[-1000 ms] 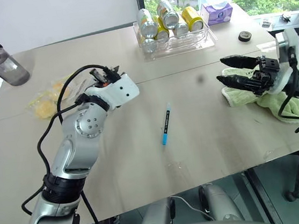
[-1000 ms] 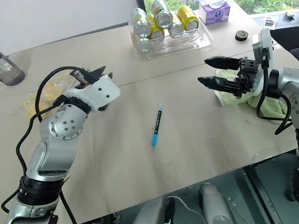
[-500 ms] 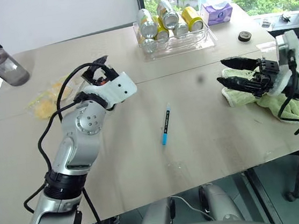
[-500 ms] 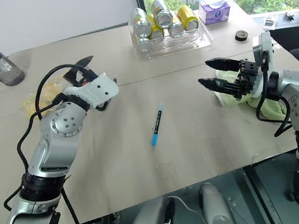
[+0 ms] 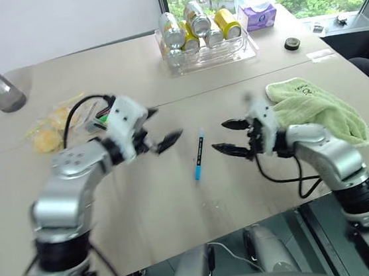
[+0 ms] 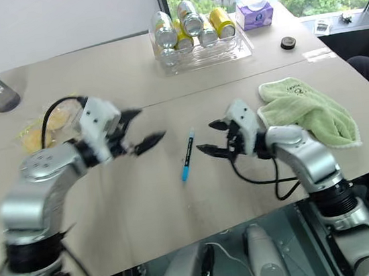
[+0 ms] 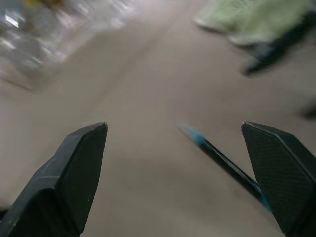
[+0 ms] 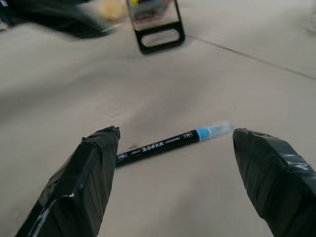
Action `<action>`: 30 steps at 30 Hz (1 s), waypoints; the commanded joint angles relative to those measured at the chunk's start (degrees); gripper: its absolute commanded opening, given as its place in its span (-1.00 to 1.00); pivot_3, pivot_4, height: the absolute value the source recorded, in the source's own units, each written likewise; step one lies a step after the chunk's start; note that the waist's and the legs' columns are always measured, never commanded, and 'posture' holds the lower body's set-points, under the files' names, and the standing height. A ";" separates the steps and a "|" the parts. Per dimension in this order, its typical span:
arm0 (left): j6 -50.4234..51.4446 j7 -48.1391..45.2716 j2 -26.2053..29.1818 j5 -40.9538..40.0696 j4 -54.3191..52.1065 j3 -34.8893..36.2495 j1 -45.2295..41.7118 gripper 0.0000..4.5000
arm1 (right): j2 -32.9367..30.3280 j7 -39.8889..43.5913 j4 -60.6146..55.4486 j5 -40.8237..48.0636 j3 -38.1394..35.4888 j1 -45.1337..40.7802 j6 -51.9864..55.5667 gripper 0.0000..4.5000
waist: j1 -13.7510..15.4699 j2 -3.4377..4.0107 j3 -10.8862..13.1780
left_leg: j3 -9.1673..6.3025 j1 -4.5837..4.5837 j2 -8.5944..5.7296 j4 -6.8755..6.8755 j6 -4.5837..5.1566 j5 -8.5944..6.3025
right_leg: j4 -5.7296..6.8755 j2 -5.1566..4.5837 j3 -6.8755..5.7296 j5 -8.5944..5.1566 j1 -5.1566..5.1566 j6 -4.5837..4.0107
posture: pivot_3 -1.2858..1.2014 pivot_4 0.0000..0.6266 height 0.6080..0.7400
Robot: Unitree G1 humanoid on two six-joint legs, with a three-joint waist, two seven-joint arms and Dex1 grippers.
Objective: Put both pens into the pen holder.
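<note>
A: Where is the slim black and bright blue pen [image 5: 199, 153]?

B: Centre of the frame, flat on the beige table [image 5: 179, 205], between both grippers.

A: Their jaws?

B: Left gripper [image 5: 161, 135] spread wide, empty; right gripper [image 5: 230, 137] spread too, holding nothing. The small black loop-framed pen holder [image 8: 157, 25] stands beyond the pen.

Pen [image 5: 199, 153] half black, half bright blue; towel [image 5: 318, 109] light green.

Blue-tipped pen [image 7: 222, 160] lies on table [image 7: 138, 148] between spread fingers [image 7: 69, 182].
</note>
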 commanded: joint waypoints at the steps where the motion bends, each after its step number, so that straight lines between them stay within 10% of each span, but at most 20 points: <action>1: 8.34 -7.55 9.31 -8.77 -4.68 11.57 4.25 0.98 | 2.68 -7.65 -1.02 -6.06 4.98 -3.18 5.74 0.74 | 0.22 0.01 0.00 | -0.02 0.03 -0.01 -0.01 -0.01 0.01 | -0.01 0.00 -0.04 0.00 0.01 0.00 | 0.03 -0.52 0.99; 13: 10.92 -8.21 15.30 -13.06 -7.58 22.05 20.35 0.98 | 10.23 -15.91 4.31 -12.12 10.55 -9.31 21.46 0.74 | 0.61 0.01 -0.03 | -0.14 0.07 -0.05 -0.12 -0.06 0.04 | -0.16 -0.04 -0.19 -0.01 0.15 -0.02 | 0.03 -0.52 0.99; 23: 10.74 -3.98 14.55 -14.98 -7.35 21.79 21.68 1.00 | 11.55 -17.07 6.03 -13.70 12.27 -12.10 26.30 -0.97 | 0.33 0.02 -0.05 | -0.12 0.11 -0.06 -0.12 -0.06 0.04 | -0.15 -0.04 -0.16 -0.01 0.17 -0.02 | 0.03 -0.52 0.99; 30: 10.53 -2.00 14.96 -17.15 -7.02 20.94 20.93 1.00 | 10.95 -17.14 5.81 -14.23 12.63 -12.32 27.52 -0.97 | 0.34 0.01 -0.06 | -0.11 0.12 -0.05 -0.13 -0.06 0.04 | -0.15 -0.04 -0.16 -0.01 0.18 -0.02 | 0.03 -0.52 0.99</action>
